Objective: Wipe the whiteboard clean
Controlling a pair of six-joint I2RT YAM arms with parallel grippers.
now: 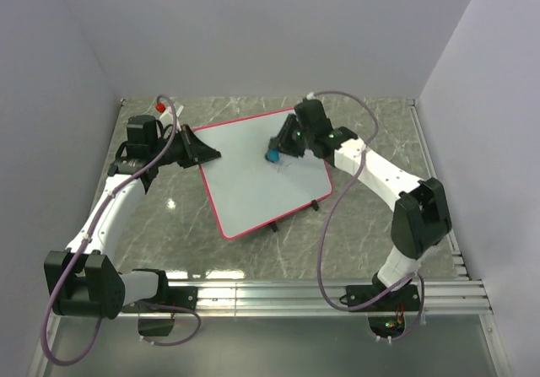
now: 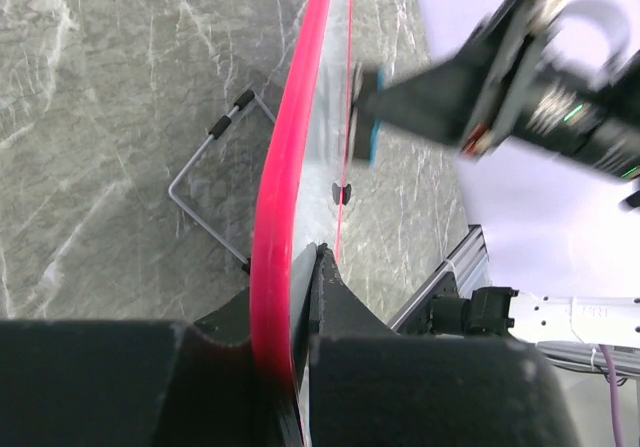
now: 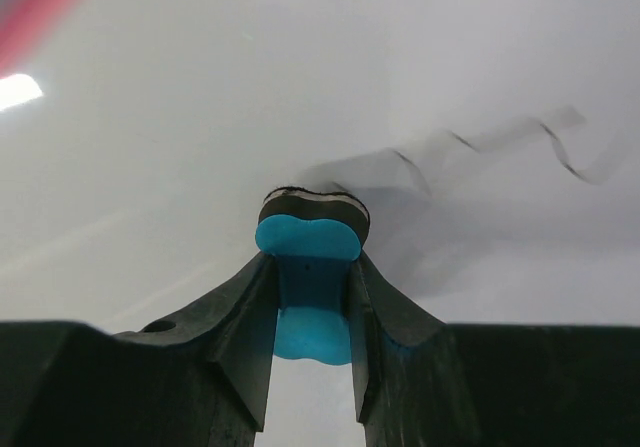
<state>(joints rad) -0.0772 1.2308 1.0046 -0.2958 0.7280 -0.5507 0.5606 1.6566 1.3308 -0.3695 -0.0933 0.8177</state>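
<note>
From above I see the whiteboard (image 1: 253, 183) propped at a slant mid-table, its far left edge pinched in my left gripper (image 1: 209, 153). The left wrist view shows those jaws narrow, closed on the red frame (image 2: 283, 167). On the right wrist, my right gripper (image 3: 312, 317) clamps the blue eraser (image 3: 305, 237), which is pressed against the board beside a grey squiggle (image 3: 470, 147).

The whiteboard (image 1: 253, 183) blocks mid-table; bare tabletop (image 1: 253, 255) lies open along its near side.
</note>
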